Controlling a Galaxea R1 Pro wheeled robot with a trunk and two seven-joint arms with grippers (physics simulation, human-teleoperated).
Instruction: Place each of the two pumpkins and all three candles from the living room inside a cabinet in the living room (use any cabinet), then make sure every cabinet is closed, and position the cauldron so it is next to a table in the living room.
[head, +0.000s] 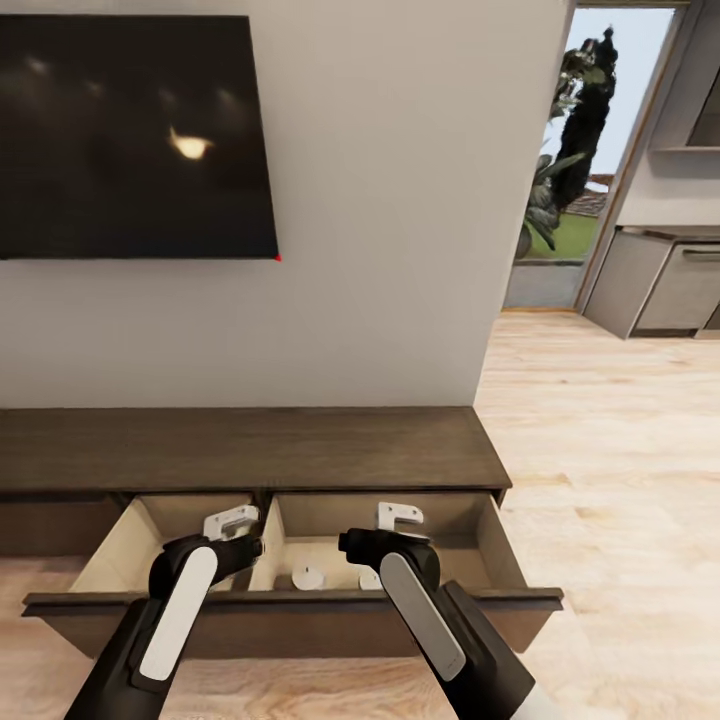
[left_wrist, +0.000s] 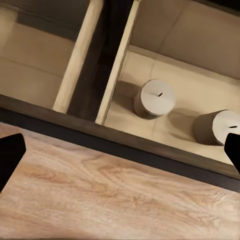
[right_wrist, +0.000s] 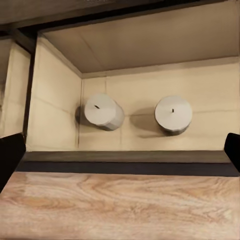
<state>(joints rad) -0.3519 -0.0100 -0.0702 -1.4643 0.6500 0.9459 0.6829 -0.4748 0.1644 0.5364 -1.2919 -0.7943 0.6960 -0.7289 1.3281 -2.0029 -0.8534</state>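
Observation:
The long, low dark brown cabinet (head: 250, 450) stands against the wall with its wide drawer (head: 300, 603) pulled out, showing two pale compartments. Two cream candles (left_wrist: 156, 97) (left_wrist: 220, 127) stand upright in the right compartment; the right wrist view shows them side by side (right_wrist: 102, 112) (right_wrist: 173, 114). From the head view, one candle (head: 307, 577) is plain and the other (head: 369, 580) is half hidden by my right arm. My left gripper (head: 232, 522) and right gripper (head: 400, 517) hover over the drawer, both open and holding nothing. The pumpkins and the cauldron are out of view.
A black TV (head: 135, 135) hangs on the wall above the cabinet. To the right, a wooden floor (head: 610, 450) runs to a doorway with a plant (head: 570, 130) and grey kitchen units (head: 660, 285). The left compartment (head: 150, 545) holds nothing I can see.

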